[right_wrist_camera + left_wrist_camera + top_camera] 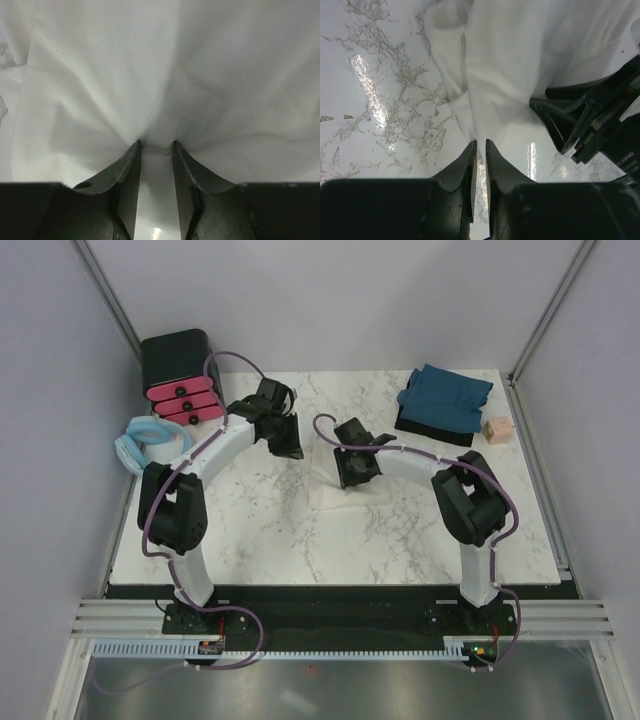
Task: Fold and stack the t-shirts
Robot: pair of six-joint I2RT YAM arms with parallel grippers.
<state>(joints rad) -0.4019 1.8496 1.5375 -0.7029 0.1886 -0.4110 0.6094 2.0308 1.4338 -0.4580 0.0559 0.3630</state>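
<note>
The cream-white t-shirt (325,496) lies crumpled mid-table, pale against the marble. In the left wrist view this t-shirt (515,60) narrows to a point that runs behind the tips of my left gripper (480,143), which is shut but empty. My left gripper (290,445) sits at the cloth's far left. My right gripper (352,472) presses down on the cloth beside it. In the right wrist view the white cloth (160,65) fills the frame. My right gripper (156,144) stands open, its tips dug in with a fold of cloth between them. The teal-blue t-shirt (445,395) lies folded at the far right.
A black box with pink drawers (180,375) stands at the far left corner, a pale blue padded ring (145,440) in front of it. A small pinkish block (497,429) sits right of the teal t-shirt. The right gripper's body (590,120) shows close by in the left wrist view.
</note>
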